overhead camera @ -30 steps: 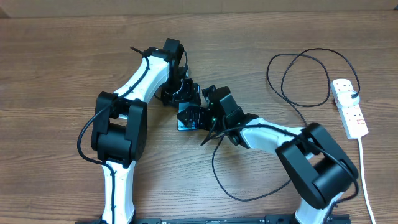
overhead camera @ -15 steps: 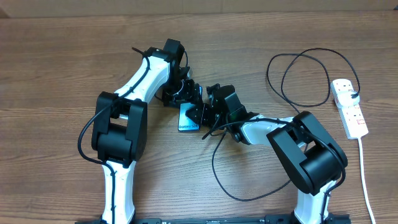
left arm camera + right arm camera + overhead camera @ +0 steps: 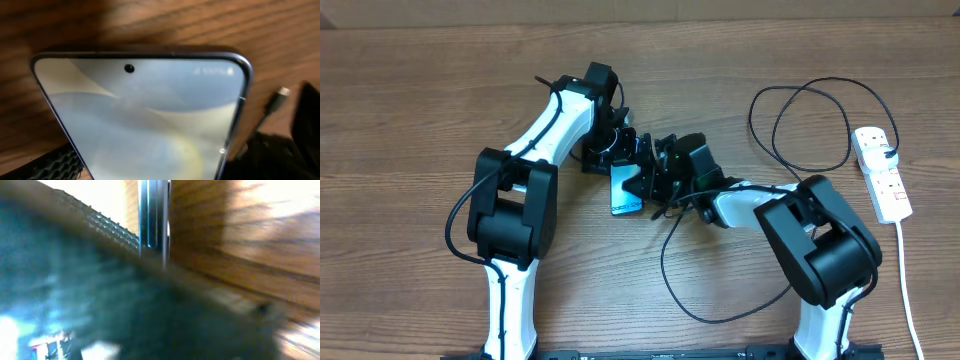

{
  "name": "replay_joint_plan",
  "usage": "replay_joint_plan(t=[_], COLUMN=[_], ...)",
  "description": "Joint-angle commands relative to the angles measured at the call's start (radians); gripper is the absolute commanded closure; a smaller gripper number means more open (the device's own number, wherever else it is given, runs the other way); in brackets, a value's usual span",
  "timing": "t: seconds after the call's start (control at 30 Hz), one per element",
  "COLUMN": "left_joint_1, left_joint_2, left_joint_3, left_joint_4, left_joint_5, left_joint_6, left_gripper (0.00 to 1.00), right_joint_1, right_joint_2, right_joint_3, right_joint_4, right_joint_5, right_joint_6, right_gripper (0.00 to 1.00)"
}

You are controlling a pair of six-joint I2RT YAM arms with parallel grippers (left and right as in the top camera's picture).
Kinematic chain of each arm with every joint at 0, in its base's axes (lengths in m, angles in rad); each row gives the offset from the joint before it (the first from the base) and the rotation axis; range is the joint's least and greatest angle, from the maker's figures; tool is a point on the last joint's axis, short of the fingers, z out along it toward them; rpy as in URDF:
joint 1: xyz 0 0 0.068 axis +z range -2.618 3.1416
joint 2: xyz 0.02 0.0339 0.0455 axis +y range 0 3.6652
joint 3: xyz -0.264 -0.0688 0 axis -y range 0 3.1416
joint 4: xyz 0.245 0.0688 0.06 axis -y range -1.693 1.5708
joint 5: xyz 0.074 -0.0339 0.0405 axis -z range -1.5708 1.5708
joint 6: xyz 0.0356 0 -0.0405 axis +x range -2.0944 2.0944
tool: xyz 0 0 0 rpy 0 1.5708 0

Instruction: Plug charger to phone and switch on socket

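The phone [image 3: 626, 190], light blue screen up, lies on the wood between both arms. In the left wrist view the phone [image 3: 145, 115] fills the frame. My left gripper [image 3: 619, 160] is open and straddles the phone's far end, one ribbed finger [image 3: 52, 165] just clear of its edge. My right gripper [image 3: 656, 176] presses in at the phone's right side, shut on the charger. The charger's small plug tip [image 3: 283, 92] pokes out beside the phone's corner. The charger [image 3: 672, 275] trails in a black loop toward me. The right wrist view is blurred, showing the phone's edge [image 3: 153, 220].
The socket [image 3: 882, 176], a white power strip with red-marked switches, lies at the far right with its white cord [image 3: 908, 290] running to the front edge. A second black loop of cable [image 3: 800, 125] lies left of it. Both arms crowd the table's middle.
My right gripper has closed. My left jaws have opened wider. The phone has turned a little and shifted under the grippers.
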Motion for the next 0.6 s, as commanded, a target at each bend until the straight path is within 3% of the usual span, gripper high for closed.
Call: replay_joint_plan(t=[0.0,0.23,0.4,0.57], left_joint_1=[0.021,0.074,0.092,0.093], left_joint_2=[0.086,0.084,0.084,0.084], left_joint_3=[-0.040,-0.024,-0.024,-0.022], left_joint_4=[0.000,0.001,0.001,0.008], left_joint_5=[0.232,0.716,0.949,1.116], left_joint_6=[0.111,0.288,0.391,0.451], left_gripper=[0.02,0.07,0.15,0.21], right_joint_1=[-0.070,-0.166,-0.204,-0.204], right_joint_2=[-0.014,-0.015,-0.015,-0.015], right_joint_3=[-0.005,-0.005,-0.005,-0.005], right_joint_4=[0.019,0.126,0.308,0.332], right_joint_5=[-0.196,-0.468,-0.557,-0.534], right_joint_6=[-0.066,-0.089,0.080,0.206], right_gripper=[0.96,0.96,0.96,0.96])
